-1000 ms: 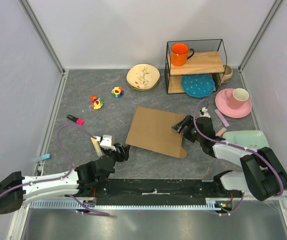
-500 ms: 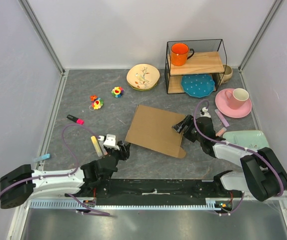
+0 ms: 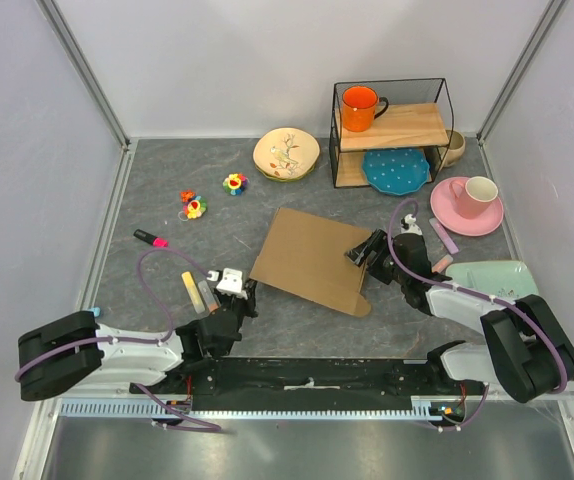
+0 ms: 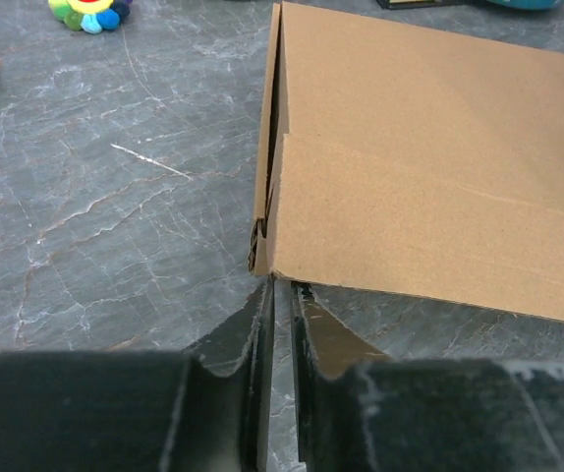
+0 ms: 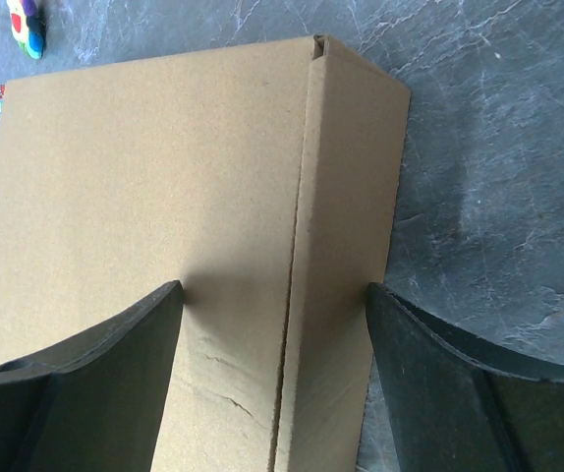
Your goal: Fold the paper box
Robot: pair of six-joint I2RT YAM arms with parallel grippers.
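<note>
The paper box (image 3: 312,260) is a brown cardboard box with raised side walls, lying mid-table. In the left wrist view the box (image 4: 429,147) shows a folded double edge along its left side. My left gripper (image 3: 247,292) sits low at its near left corner. Its jaws (image 4: 282,285) are drawn in to a thin slit, tips at the corner; whether they pinch cardboard is unclear. My right gripper (image 3: 367,248) holds the box's right edge. It is spread wide around it, with its fingers on either side of the creased side strip of the box (image 5: 164,177).
A wire shelf (image 3: 392,130) at the back holds an orange mug (image 3: 360,108) and a blue plate (image 3: 395,170). A floral plate (image 3: 286,153), a pink cup on a saucer (image 3: 467,200), a green tray (image 3: 492,275), small toys (image 3: 193,205) and markers (image 3: 151,240) lie around.
The left arm slid right and forward to the box's near left corner while its jaws narrowed from wide to a slit. The right arm and the box stayed put.
</note>
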